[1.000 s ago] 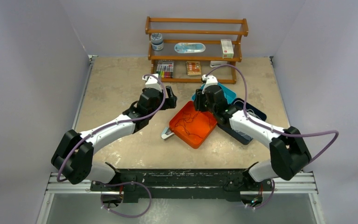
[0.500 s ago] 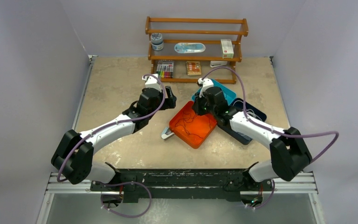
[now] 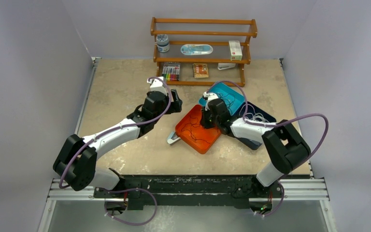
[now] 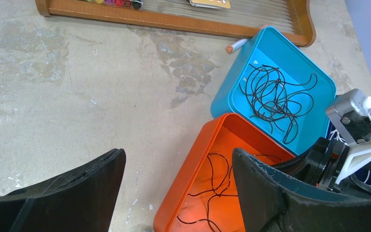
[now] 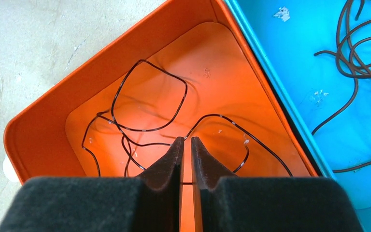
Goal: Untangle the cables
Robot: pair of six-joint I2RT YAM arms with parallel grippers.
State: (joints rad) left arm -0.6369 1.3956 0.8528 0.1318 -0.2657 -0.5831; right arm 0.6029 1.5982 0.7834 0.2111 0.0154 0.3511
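A: Left gripper (image 4: 177,162)?
B: Spread wide, holding nothing, above mottled beige tabletop (image 4: 77,87), beside square orange plastic tray (image 4: 193,164).
A: Right gripper (image 5: 186,141)?
B: Jaws nearly together, only a slit, low inside that tray over thin black cables (image 5: 147,130); clamped or not, cannot tell. Second black cable tangle (image 4: 270,94) in adjoining blue plastic tray (image 4: 270,43).

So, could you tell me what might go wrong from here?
1. The right gripper seems to pinch just one thin strand of the black cable in the orange tray; it could slip out on lifting.
2. The cable's loops cross each other, so pulling might tighten the tangle or drag the tray along.
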